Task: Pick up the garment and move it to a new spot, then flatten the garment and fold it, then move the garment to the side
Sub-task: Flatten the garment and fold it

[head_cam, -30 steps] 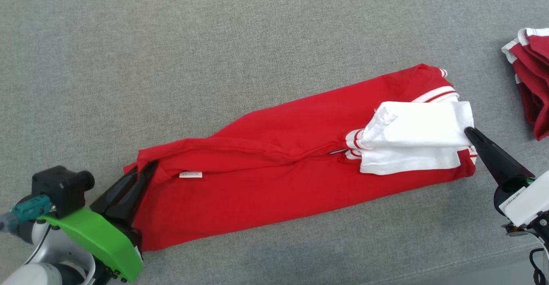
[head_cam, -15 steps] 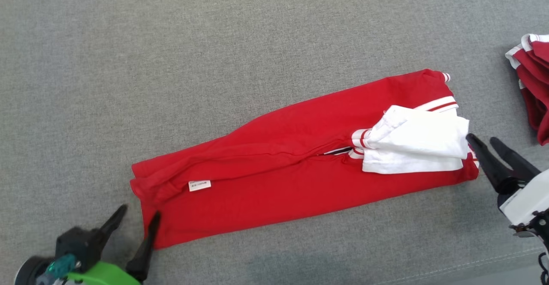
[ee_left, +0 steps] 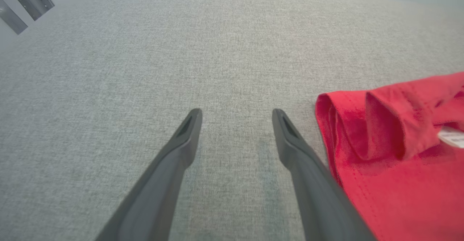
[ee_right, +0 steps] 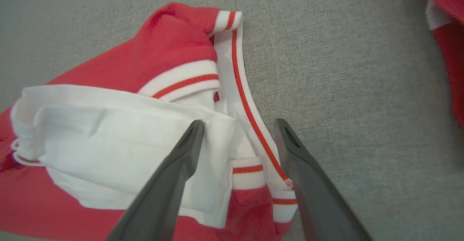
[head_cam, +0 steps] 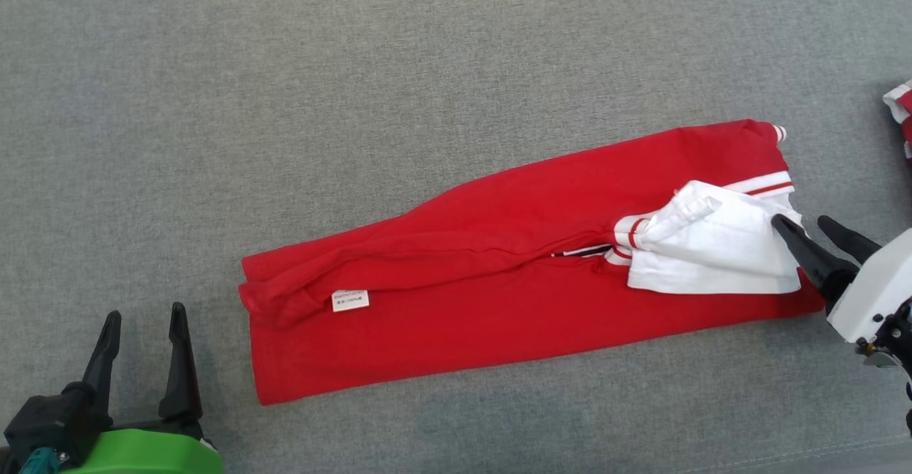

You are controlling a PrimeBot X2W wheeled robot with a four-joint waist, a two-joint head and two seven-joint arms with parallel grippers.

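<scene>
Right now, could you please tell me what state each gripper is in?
Left gripper: open, empty, beside the red garment.
Right gripper: open, empty, astride the garment's white end.

Both grippers let go. Left gripper [head_cam: 144, 311] had been clamped on the garment's [head_cam: 499, 274] left corner; it opened and backed off to the lower left, ending clear of the cloth on the grey surface [head_cam: 427, 68]. Right gripper [head_cam: 799, 220] had pinched the white fold [head_cam: 712, 253]; it opened too, one finger left over the white, the other just off the edge. Head camera shifted slightly.
</scene>
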